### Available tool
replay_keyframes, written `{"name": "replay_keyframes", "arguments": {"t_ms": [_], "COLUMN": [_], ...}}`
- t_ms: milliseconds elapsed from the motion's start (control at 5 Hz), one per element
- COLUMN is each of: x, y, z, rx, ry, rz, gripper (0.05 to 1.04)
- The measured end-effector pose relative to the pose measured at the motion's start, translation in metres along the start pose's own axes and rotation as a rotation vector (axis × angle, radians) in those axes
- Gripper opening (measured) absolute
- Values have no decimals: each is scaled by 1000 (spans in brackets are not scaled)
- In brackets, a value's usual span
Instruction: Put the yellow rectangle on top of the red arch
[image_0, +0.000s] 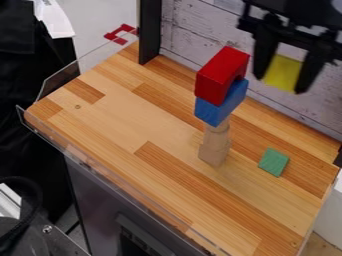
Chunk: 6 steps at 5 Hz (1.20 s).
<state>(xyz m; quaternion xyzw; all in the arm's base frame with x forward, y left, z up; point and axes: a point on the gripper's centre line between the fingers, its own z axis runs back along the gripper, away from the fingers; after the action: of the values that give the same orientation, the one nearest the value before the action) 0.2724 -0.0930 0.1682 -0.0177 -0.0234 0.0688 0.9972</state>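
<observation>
Camera view has the gripper (281, 88) clamped on the yellow rectangle (284, 71), right of the red arch (218, 71), and I'd judge it light, stiff and smooth, best pinched squarely by its opposite sides.

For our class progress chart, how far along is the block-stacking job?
Done: the red arch tops the blue block. In hand: the yellow rectangle, between the gripper's fingers. Left: setting it on the arch, then releasing.
</observation>
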Motion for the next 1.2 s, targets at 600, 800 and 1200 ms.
{"name": "replay_keyframes", "arguments": {"t_ms": [600, 800, 1200], "x": [-20, -20, -6], "y": [39, 47, 50], "z": [-2, -2, 2], "rx": [-38, -28, -10], "ry": [37, 50, 56], "rz": [37, 28, -7], "gripper": [549, 550, 550]}}
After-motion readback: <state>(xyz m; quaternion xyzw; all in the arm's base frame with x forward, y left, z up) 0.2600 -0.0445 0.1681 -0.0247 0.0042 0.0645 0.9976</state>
